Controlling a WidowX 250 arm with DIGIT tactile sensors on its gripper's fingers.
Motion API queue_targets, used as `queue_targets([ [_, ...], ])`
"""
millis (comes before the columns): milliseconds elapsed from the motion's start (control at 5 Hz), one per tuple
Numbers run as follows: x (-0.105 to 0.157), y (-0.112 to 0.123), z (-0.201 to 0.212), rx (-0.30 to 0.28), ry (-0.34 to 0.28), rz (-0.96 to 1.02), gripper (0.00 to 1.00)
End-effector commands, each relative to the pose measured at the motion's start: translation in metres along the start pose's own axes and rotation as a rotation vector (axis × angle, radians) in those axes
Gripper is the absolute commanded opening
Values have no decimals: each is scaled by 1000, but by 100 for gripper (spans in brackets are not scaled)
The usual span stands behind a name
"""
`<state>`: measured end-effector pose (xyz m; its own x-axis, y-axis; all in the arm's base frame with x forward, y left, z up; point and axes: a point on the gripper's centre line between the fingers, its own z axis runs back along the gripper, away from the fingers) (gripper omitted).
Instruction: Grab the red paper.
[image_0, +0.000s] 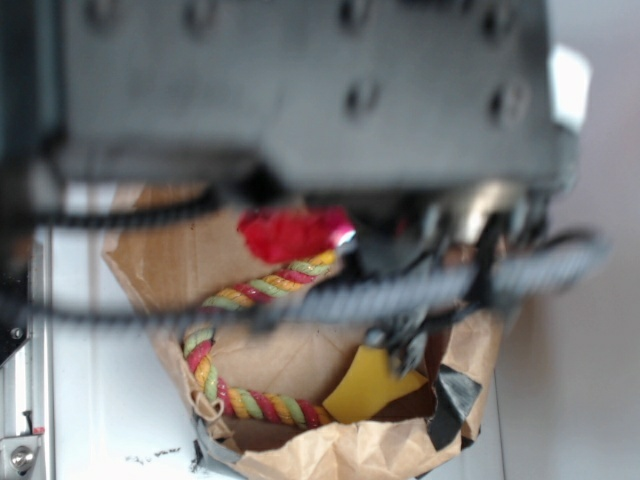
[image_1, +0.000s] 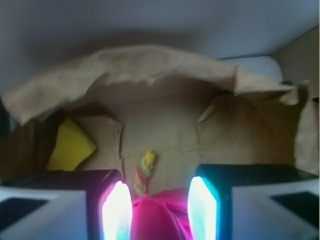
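Observation:
The red paper (image_1: 160, 217) is a crumpled ball that looks pink-red under the glow of my pads. It sits between the two fingers of my gripper (image_1: 159, 197), touches the left pad (image_1: 117, 212) and reaches the right pad with its folds. My gripper is shut on it, well above the brown paper floor. In the exterior view the red paper (image_0: 290, 235) hangs just under the blurred dark body of the arm (image_0: 300, 90), above the rope; the fingers themselves are hidden there.
A torn brown paper bag (image_0: 290, 355) lies open underneath, its crumpled wall (image_1: 165, 70) rising at the far side. Inside lie a red-yellow-green twisted rope (image_0: 250, 290) (image_1: 145, 170) and a flat yellow piece (image_0: 375, 385) (image_1: 70, 145). Black tape (image_0: 455, 400) hangs at one corner.

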<state>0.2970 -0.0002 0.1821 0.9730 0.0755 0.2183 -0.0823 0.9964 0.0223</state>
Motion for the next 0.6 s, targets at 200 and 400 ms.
queue_targets([
  [200,-27,-8,23,-26,-42,-38,0],
  [400,-22,-3,20,33,-57,-28,0],
])
